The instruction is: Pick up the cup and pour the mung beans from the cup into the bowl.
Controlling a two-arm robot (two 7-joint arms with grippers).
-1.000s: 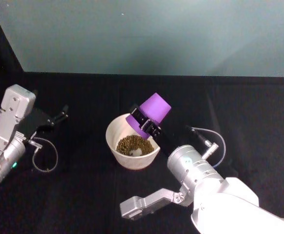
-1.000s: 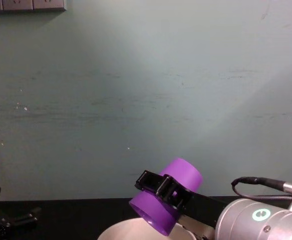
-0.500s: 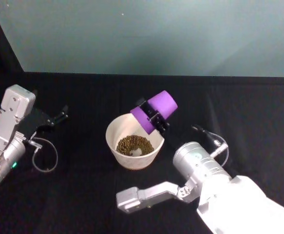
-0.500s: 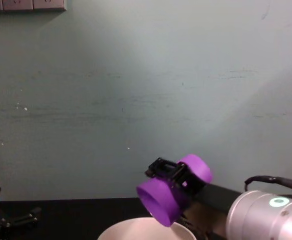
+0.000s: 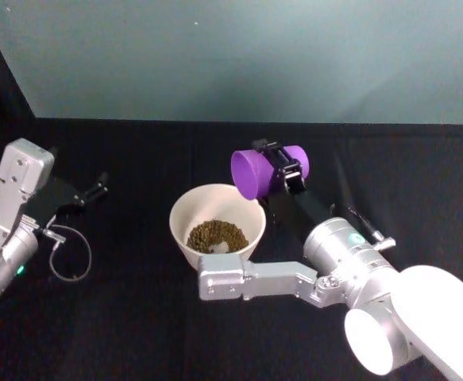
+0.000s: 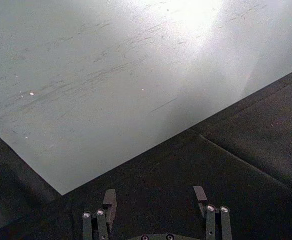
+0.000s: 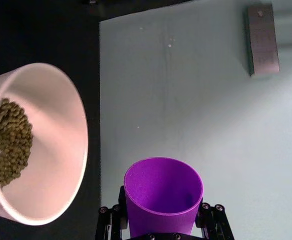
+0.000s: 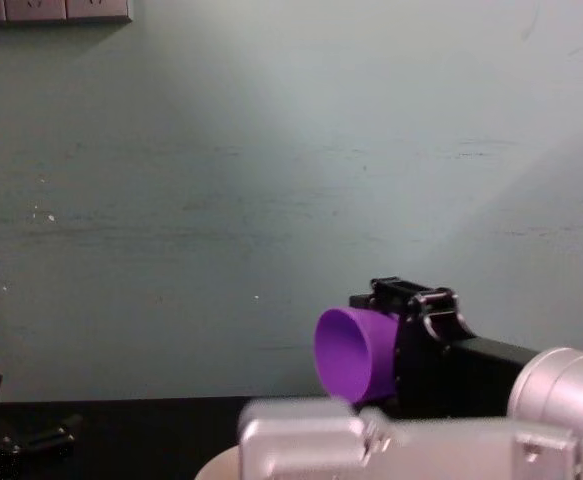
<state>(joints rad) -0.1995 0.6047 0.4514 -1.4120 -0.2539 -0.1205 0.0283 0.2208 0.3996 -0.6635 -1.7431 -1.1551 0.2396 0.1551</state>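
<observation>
We see the right gripper (image 5: pixel 283 169) clamped around the cup (image 5: pixel 256 171), one finger pressed against each side of its purple wall, at mid-height of the tumbler. The cup lies on its side in the air, its open mouth turned toward the robot's left, and it hangs above and just beyond the right part of the bowl's rim, not touching it. In the right wrist view we look straight into the cup (image 7: pixel 163 196): its inside is bare purple, with no grains that we can make out. In the chest view the cup (image 8: pixel 352 357) shows in profile, mouth leftward, with the black gripper (image 8: pixel 418 340) wrapped around its rear half.

The bowl (image 5: pixel 185 212) stands near the middle of the black table (image 5: pixel 136 317), and the mung beans (image 5: pixel 216 236) lie heaped at its bottom. In the right wrist view the beans (image 7: pixel 11 140) sit low against the pale inner wall of the bowl (image 7: pixel 60 125).

Our left gripper (image 5: pixel 94 186) is parked well apart, near the left edge of the table, holding nothing. In the left wrist view its fingers (image 6: pixel 109 199) stand spread wide, with bare black cloth between them.
</observation>
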